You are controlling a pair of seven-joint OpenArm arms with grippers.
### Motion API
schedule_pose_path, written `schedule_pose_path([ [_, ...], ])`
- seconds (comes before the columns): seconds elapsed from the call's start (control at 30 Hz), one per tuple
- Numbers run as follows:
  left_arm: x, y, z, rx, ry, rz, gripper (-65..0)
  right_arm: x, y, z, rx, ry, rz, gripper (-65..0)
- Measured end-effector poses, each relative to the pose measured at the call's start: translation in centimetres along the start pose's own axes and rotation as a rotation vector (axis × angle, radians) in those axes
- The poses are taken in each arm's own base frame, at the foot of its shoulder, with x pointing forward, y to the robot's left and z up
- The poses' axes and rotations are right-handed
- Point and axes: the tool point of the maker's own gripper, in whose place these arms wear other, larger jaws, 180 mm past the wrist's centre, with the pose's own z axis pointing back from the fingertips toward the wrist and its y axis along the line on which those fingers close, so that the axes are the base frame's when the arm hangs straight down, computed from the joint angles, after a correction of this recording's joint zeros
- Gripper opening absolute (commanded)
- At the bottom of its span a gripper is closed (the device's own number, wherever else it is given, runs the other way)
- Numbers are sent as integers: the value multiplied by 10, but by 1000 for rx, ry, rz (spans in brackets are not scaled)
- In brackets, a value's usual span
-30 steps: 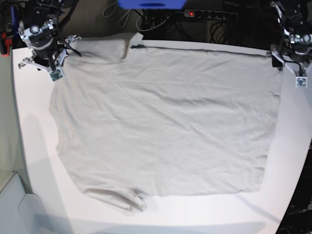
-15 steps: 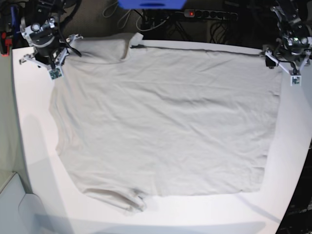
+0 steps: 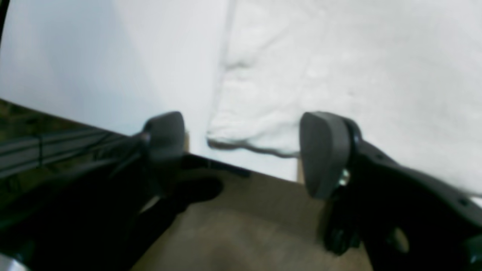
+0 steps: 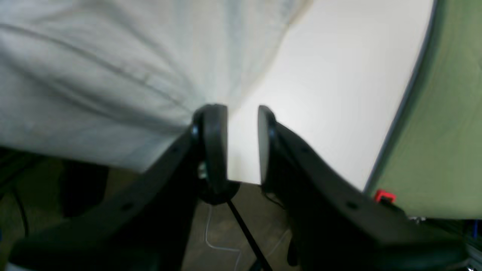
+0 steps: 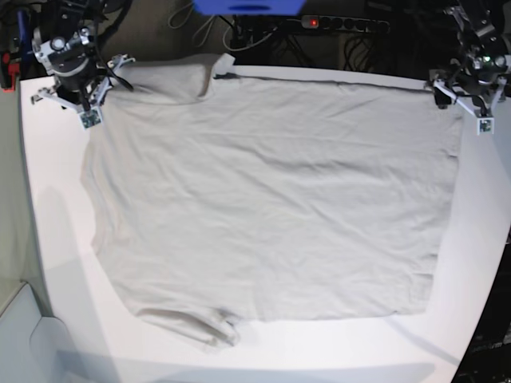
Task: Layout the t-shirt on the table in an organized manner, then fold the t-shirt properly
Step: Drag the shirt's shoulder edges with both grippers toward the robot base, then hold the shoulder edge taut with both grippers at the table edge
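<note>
Across the big matte white table the wrinkly beige cotton t-shirt lies spread flat, ready for folding. At its far corners, the left gripper gapes wide over the hem corner, empty; the right gripper, jaws narrowly parted, grasps nothing.

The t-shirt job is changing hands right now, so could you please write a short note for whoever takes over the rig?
Left tool: open, holding nothing, at the table's far edge with a corner of the t-shirt lying between its jaws.
Right tool: jaws slightly apart with nothing between them, beside the shirt's edge at the other far corner.
The t-shirt lies spread flat on the table, lightly wrinkled; one sleeve near the front edge is bunched.
Done: layout, mostly.
Left: smooth that sleeve if wanted, then all of the folding.
</note>
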Motion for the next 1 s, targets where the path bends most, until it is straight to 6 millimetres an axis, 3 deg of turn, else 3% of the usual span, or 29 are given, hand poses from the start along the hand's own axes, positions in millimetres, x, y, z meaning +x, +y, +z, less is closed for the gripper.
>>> schedule_pose_path([
  [0.17,0,0,-4,-8,-12,19,-202,-4,1,1,1,11,0,-505],
  [0.2,0,0,-4,-10,-13,22,-231,-4,1,1,1,12,0,-505],
  [0.3,1,-3,-4,-20,-15,22,-417,-4,1,1,2,12,1,-506],
  [0.37,1,-4,-5,-20,-14,24,-486,-4,1,1,2,12,1,-504],
  [0.57,0,-3,-5,-17,-12,21,-497,-4,1,1,2,13,0,-503],
  [0.63,0,-3,-5,-18,-12,21,-534,-7,2,1,5,18,1,-503],
  [0.73,1,-3,-6,-17,-8,21,-648,-15,11,3,27,38,9,-502],
  [0.87,4,-2,-7,-6,0,13,-650,-17,28,4,63,43,-9,-493],
  [1.0,5,-2,-7,-6,-1,14,-650,-20,35,5,78,49,-20,-412],
])
